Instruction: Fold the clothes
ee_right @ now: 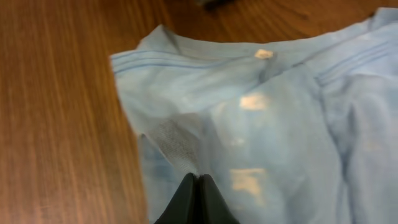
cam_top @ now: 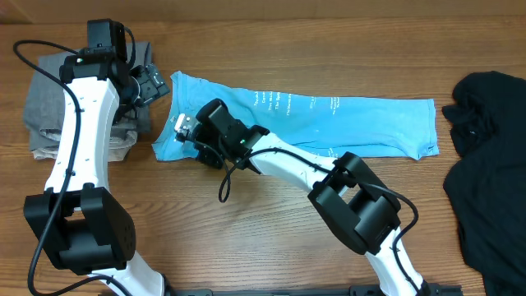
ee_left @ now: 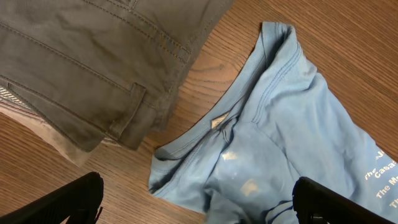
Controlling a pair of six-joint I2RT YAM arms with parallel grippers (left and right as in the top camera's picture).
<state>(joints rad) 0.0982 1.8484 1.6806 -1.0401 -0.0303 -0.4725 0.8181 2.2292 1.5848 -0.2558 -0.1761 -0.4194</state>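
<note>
Wood-grain table [cam_top: 271,238] with soft cottons lying on it.
The right gripper [ee_right: 198,186] is pressed shut, tips on the light blue T-shirt [cam_top: 345,123], a long band mid-frame. The left gripper [ee_left: 199,202] gapes wide over its ribbed collar. The left wrist view alone shows the grey trousers' pocket stitching. A crumpled black garment [cam_top: 493,164] lies far right.

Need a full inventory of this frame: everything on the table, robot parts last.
T-shirt: one, light blue with white lettering, long strip across the table's middle
garment: one, black, heaped at right edge
trousers: one, grey, folded at far left
cloth: one, beige, under the trousers
table: one, brown wood, beneath everything
left tool: one, black, open, between trousers and shirt collar
right tool: one, black, shut, over shirt's collar end
</note>
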